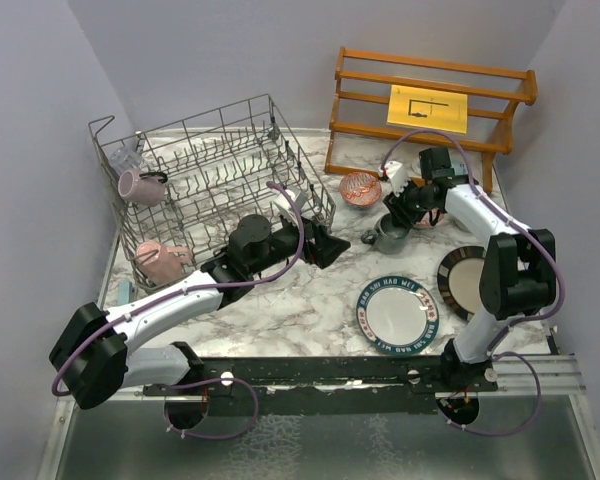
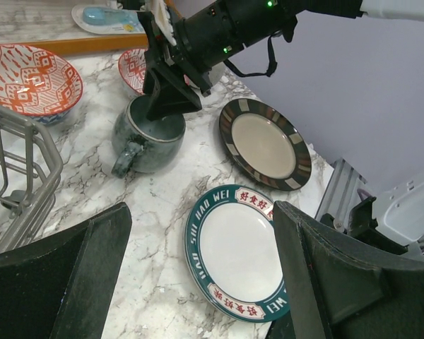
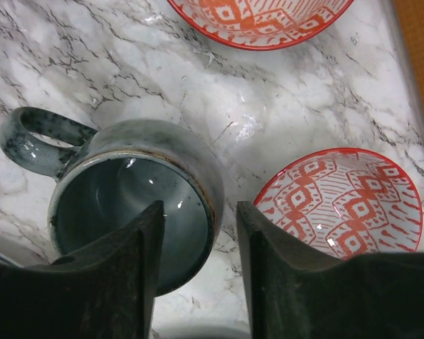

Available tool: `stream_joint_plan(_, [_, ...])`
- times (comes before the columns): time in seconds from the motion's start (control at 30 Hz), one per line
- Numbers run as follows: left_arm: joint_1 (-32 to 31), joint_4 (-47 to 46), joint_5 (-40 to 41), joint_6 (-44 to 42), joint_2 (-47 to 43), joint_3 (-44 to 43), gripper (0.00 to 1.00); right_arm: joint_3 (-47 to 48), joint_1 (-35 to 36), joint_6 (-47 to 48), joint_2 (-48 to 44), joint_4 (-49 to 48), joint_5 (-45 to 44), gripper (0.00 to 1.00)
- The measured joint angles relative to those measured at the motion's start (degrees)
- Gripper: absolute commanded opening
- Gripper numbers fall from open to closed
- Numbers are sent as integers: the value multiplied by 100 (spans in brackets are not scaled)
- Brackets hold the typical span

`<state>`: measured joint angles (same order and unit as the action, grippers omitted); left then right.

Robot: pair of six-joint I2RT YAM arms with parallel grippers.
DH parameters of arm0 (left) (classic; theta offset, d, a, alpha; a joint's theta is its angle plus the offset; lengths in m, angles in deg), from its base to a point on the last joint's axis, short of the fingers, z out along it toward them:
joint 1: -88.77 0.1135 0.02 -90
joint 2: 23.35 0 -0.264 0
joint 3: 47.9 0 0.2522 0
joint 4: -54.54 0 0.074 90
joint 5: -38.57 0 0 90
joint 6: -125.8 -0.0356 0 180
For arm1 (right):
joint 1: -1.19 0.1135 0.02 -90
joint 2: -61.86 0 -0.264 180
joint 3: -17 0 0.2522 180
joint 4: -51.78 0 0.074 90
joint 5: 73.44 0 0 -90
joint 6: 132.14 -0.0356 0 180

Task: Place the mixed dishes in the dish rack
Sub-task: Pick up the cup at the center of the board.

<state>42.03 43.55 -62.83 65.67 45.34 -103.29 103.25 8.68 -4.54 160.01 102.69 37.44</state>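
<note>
My right gripper (image 3: 200,222) sits astride the rim of the grey mug (image 3: 113,205), jaws part-open, not pinching: grasp step; next squeeze, lift.

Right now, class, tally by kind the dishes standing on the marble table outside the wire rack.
Mugs: 1, grey mug
Bowls: 2, first red-patterned bowl, second red-patterned bowl
Plates: 2, lettered plate, dark-rimmed plate
Partly hidden dishes: 1, pale dish
Total: 6
</note>
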Motion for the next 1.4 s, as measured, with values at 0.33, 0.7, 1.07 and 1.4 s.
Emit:
stream_joint_plan(0.33, [0, 0, 33, 17, -7, 2, 83, -234, 197, 369, 55, -393, -400, 29])
stream_joint_plan(0.7, [0, 0, 33, 22, -22, 7, 83, -431, 221, 457, 52, -793, -527, 1])
stream_joint_plan(1.07, [0, -26, 33, 120, -22, 9, 83, -944, 221, 396, -369, -1016, -485, 1])
stream_joint_plan(1.4, [0, -546, -85, 608, -42, 50, 83, -1117, -13, -70, -1241, -992, 544, 1])
